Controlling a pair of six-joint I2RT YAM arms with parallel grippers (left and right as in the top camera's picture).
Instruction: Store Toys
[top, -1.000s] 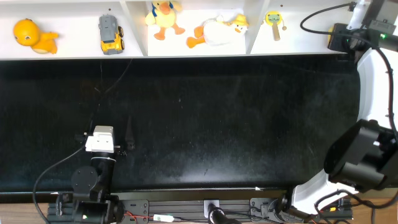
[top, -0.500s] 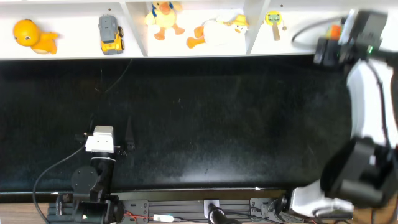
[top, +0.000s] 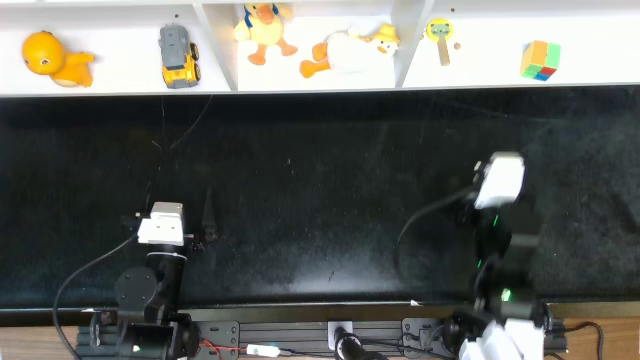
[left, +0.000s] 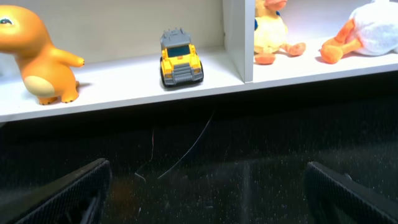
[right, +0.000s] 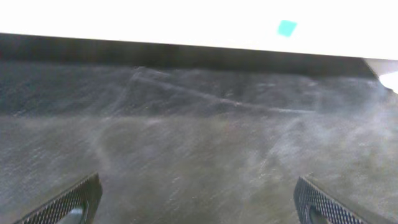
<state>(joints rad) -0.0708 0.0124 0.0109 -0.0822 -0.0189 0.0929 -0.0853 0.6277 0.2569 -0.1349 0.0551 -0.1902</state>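
Observation:
Along the far edge runs a white shelf (top: 320, 80) with toys in its compartments: an orange figure (top: 55, 55), a yellow truck (top: 178, 55), a yellow duck plush (top: 263, 28), a white duck plush (top: 350, 50), a small green toy (top: 440, 35) and a multicoloured cube (top: 540, 60) at the far right. My left gripper (left: 205, 196) is open and empty over the black mat, facing the truck (left: 180, 57) and the orange figure (left: 34, 56). My right gripper (right: 199, 199) is open and empty well above the mat, well short of the shelf front (right: 199, 25).
The black mat (top: 320, 190) covers the whole table between the arms and the shelf. White dividers (left: 233, 37) separate the shelf compartments. The left arm (top: 160, 225) stands near the front left, the right arm (top: 497, 185) near the front right.
The right arm has drawn back from the far-right shelf compartment to the near right of the table. The multicoloured cube now stands uncovered on the shelf. The left arm has not moved.

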